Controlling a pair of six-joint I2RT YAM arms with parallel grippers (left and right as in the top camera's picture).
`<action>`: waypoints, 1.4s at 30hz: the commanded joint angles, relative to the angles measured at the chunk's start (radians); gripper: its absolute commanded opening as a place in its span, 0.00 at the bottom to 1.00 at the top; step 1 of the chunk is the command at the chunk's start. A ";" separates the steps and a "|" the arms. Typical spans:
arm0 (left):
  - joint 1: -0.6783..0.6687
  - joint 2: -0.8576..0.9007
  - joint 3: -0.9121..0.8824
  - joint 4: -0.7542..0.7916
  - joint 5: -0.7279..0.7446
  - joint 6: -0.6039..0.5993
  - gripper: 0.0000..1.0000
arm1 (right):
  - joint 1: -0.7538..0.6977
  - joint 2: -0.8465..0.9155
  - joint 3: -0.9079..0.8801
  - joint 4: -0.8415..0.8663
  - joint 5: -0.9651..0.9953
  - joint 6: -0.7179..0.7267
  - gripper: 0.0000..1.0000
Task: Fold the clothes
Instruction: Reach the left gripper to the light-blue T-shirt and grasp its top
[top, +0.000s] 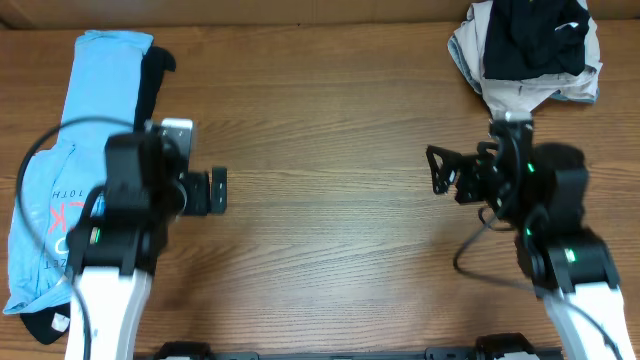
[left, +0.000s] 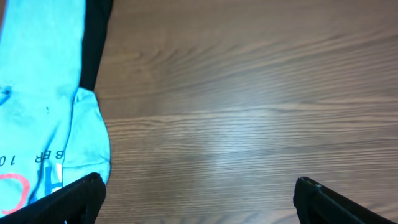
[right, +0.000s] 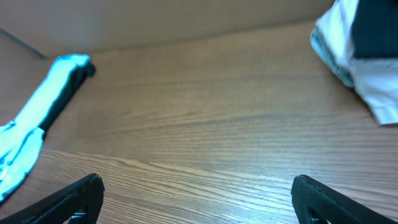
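Note:
A light-blue T-shirt (top: 80, 110) with dark and pink-red lettering lies folded in a long strip at the table's left edge, on top of a long black garment (top: 152, 75) that shows along its right side. Both show in the left wrist view, T-shirt (left: 43, 93) and black garment (left: 96, 43), and far left in the right wrist view (right: 37, 118). A heap of black and beige garments (top: 525, 50) sits at the back right, also in the right wrist view (right: 360, 56). My left gripper (top: 218, 190) (left: 196, 196) is open and empty beside the T-shirt. My right gripper (top: 440, 172) (right: 196, 196) is open and empty over bare wood.
The wooden table (top: 330, 150) stretches between the two arms. A wall or board runs along the table's far edge (right: 155, 25). Black cables hang from both arms.

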 joint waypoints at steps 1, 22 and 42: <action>0.011 0.154 0.020 0.005 -0.055 0.031 1.00 | 0.004 0.122 0.022 0.013 -0.066 0.000 1.00; 0.405 0.732 0.026 0.256 -0.048 -0.110 0.87 | 0.004 0.364 0.019 0.021 -0.198 0.000 0.93; 0.402 0.798 0.023 0.183 -0.085 -0.112 0.04 | 0.004 0.364 0.019 0.023 -0.198 0.000 0.84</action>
